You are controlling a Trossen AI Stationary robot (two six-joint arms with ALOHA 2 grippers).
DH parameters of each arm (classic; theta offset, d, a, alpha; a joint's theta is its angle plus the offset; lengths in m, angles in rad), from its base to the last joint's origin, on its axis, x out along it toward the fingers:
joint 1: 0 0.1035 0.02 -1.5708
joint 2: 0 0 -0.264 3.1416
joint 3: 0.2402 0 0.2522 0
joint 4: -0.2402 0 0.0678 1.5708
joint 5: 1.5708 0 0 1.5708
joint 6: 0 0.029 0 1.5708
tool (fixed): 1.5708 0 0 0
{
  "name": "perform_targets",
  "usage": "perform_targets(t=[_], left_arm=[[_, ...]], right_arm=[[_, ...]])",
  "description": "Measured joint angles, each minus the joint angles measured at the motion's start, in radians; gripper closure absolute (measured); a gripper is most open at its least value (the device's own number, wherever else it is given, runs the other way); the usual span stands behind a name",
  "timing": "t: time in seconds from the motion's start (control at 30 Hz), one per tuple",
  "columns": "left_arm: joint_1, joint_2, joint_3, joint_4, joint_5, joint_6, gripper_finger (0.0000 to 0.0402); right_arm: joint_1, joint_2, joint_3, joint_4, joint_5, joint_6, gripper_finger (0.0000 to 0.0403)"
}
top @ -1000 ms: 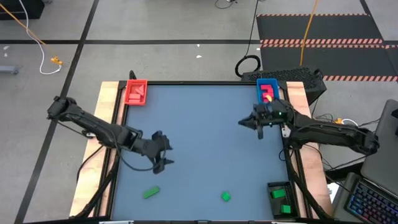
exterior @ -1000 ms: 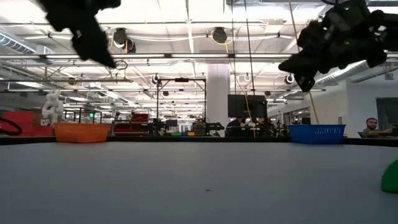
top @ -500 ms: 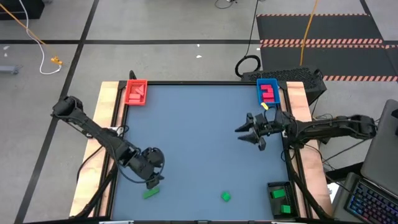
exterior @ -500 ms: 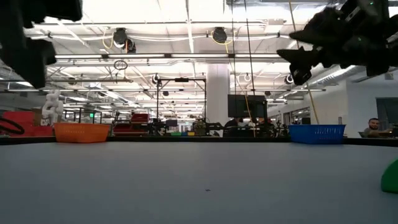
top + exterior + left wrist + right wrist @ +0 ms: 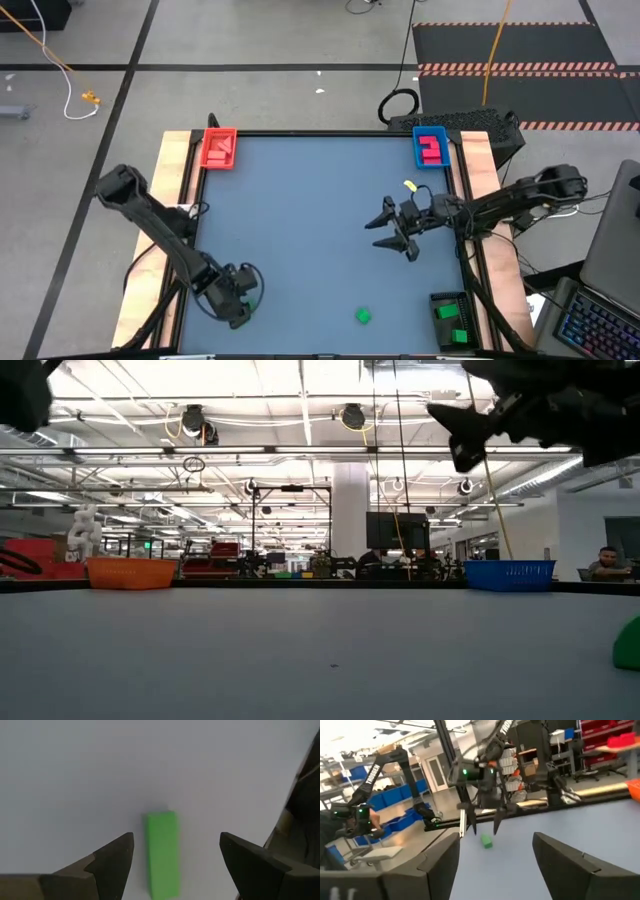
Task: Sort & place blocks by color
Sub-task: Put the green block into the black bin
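Hovering low over the near-left part of the table (image 5: 320, 200), the left hand (image 5: 175, 855) has its fingers spread wide with the green bar (image 5: 162, 854) lying flat between them, untouched; the straddle looks set up for a pinch across the bar's narrow sides. The right hand (image 5: 397, 232) hangs above the table's right-middle, fingers apart and empty. A green cube (image 5: 363, 316) sits loose near the front edge, while other green blocks (image 5: 449, 320) lie in the dark tray (image 5: 452, 302) at the front-right corner, the likely home for both loose greens. Red pieces fill the red tray (image 5: 218, 148) and pink ones the blue tray (image 5: 430, 147) at the far corners.
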Motion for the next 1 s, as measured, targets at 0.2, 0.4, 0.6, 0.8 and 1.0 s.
perform_targets(t=[0.2,0.4,0.6,0.8,1.0], left_arm=[[-0.034,0.109,0.000,0.091,0.011,-0.045,0.0108],[-0.054,0.184,0.011,0.045,-0.009,-0.071,0.0108],[-0.054,0.189,0.013,-0.008,-0.005,-0.059,0.0124],[-0.060,0.190,0.008,-0.021,-0.023,0.048,0.0229],[-0.048,0.183,0.007,-0.021,-0.015,0.159,0.0301]], right_arm=[[0.046,0.085,0.092,0.001,0.019,-0.064,0.0160],[0.047,0.116,0.134,-0.002,0.019,-0.064,0.0160],[0.047,0.111,0.141,0.003,0.117,-0.074,0.0161],[0.047,0.111,0.141,-0.010,0.153,-0.075,0.0161],[0.047,0.111,0.141,-0.014,0.147,-0.067,0.0161]])
